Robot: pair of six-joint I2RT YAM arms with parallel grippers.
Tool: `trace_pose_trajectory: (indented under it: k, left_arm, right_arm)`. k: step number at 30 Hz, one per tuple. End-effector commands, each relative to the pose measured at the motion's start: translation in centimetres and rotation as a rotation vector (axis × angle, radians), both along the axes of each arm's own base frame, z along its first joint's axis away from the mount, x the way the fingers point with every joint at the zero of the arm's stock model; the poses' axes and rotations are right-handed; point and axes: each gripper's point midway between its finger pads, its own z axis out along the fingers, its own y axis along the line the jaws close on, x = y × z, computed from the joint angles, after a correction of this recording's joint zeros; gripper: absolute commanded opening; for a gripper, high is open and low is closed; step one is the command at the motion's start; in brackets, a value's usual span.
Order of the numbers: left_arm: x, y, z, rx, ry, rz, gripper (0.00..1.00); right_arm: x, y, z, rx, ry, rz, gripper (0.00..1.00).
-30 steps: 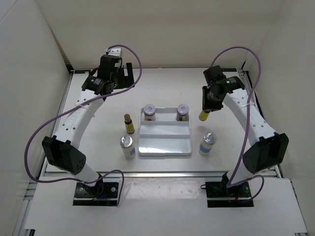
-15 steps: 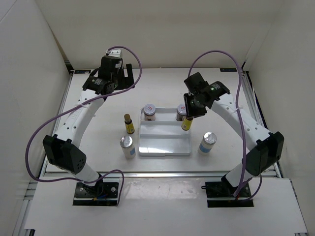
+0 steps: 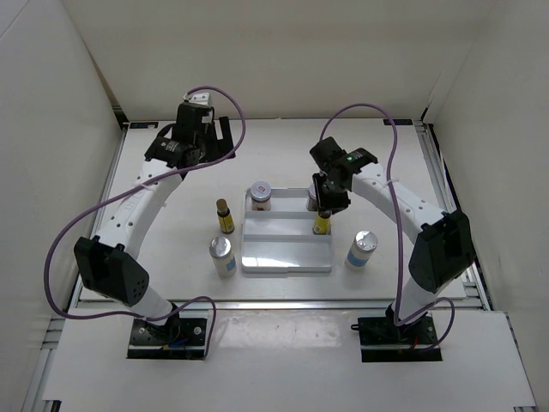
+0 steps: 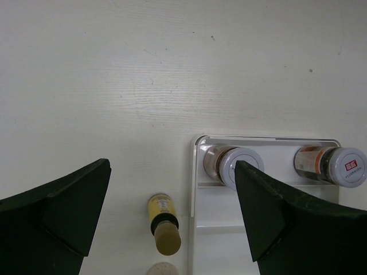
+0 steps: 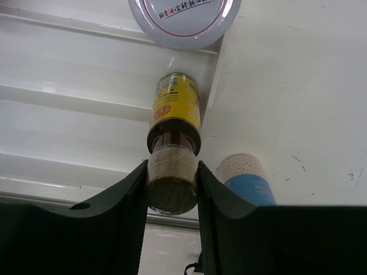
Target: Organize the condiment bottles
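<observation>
My right gripper (image 3: 324, 209) is shut on the tan cap of a slim yellow bottle (image 3: 322, 225) and holds it upright at the right end of the white tray's (image 3: 283, 251) middle section. The wrist view shows the cap between the fingers (image 5: 129, 200), the bottle (image 5: 175, 109) hanging below. Two brownish jars (image 3: 260, 194) (image 3: 313, 192) stand in the tray's back row. The other yellow bottle (image 3: 225, 216) stands left of the tray. White-blue bottles stand at front left (image 3: 222, 255) and front right (image 3: 362, 250). My left gripper (image 3: 176, 150) is open, high at back left.
The left wrist view looks down on the tray rim (image 4: 192, 189), the left jar (image 4: 232, 166), the right jar (image 4: 338, 166) and the loose yellow bottle (image 4: 163, 220). White enclosure walls stand to the left, right and back of the table.
My right gripper has carried the yellow bottle leftward from right of the tray to the tray's right side. The left arm has hardly moved.
</observation>
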Motion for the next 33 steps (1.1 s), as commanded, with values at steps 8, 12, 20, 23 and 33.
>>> trace_pose_trajectory:
  k: [8, 12, 20, 23, 33]
  left_arm:
    - [-1.6, -0.5, 0.8, -0.092, -0.016, -0.009, 1.0]
    - [-1.8, -1.6, 0.7, -0.148, 0.001, -0.085, 1.0]
    - [-3.7, -3.1, 2.5, -0.219, -0.007, -0.212, 1.0]
    - [-5.0, -3.6, 1.0, -0.23, 0.05, -0.254, 0.98]
    - [-8.8, -0.8, -5.1, -0.162, 0.216, -0.11, 0.94]
  right_arm:
    - [1.0, 0.5, 0.7, 0.034, -0.059, -0.01, 0.56]
    - [1.6, 0.1, 3.2, 0.027, -0.116, -0.026, 0.8]
    - [2.4, -0.8, 11.1, 0.071, -0.3, -0.03, 0.99]
    - [2.6, -1.0, 12.2, 0.078, -0.333, -0.027, 0.99]
    - [2.3, -0.2, 11.1, 0.099, -0.286, -0.024, 0.99]
